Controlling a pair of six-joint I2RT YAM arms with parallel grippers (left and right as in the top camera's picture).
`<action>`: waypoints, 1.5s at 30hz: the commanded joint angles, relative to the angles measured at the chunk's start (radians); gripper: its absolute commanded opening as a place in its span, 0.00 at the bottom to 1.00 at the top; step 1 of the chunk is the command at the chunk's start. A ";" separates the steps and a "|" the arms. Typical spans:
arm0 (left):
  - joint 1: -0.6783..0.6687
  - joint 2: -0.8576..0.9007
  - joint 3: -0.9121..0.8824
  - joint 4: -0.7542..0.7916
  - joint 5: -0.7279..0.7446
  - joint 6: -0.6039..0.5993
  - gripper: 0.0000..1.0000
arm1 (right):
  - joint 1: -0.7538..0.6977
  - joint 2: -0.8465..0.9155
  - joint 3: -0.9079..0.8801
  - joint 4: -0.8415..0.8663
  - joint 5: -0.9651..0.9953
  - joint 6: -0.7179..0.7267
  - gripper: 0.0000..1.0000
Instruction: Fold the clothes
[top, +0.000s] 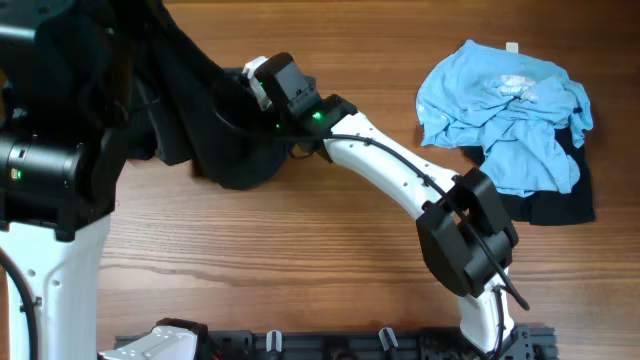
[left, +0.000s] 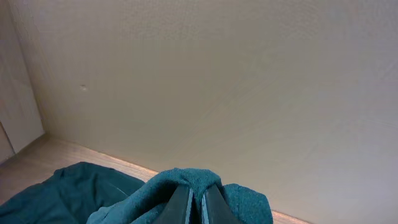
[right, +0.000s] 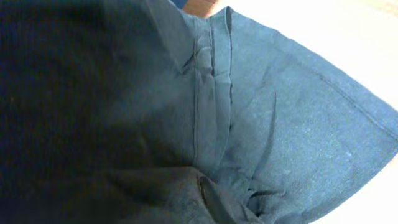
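At far left, the left gripper (left: 198, 196) pinches the soft, limp teal garment (top: 225, 155), best taken at its hem (right: 214, 68); whether the right gripper (top: 254, 80) grips is unclear.

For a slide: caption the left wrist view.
Left end effector shut on a fold of teal cloth before a beige wall.

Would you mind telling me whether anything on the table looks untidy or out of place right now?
Nothing looks damaged or spilled. The light blue shirt lies crumpled in a heap, partly over a black garment, at the right side of the table. The dark teal garment is bunched up, pinched in the left gripper.
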 joint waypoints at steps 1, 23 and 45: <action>0.002 -0.013 0.010 0.006 -0.018 0.010 0.04 | -0.044 -0.023 -0.005 -0.040 -0.029 -0.009 0.04; -0.007 -0.013 0.010 -0.092 0.074 0.009 0.04 | -0.315 -0.395 0.002 -0.452 -0.480 -0.040 0.68; -0.008 -0.012 0.010 -0.095 0.089 0.005 0.04 | -0.182 -0.045 -0.169 -0.104 -0.752 0.401 0.97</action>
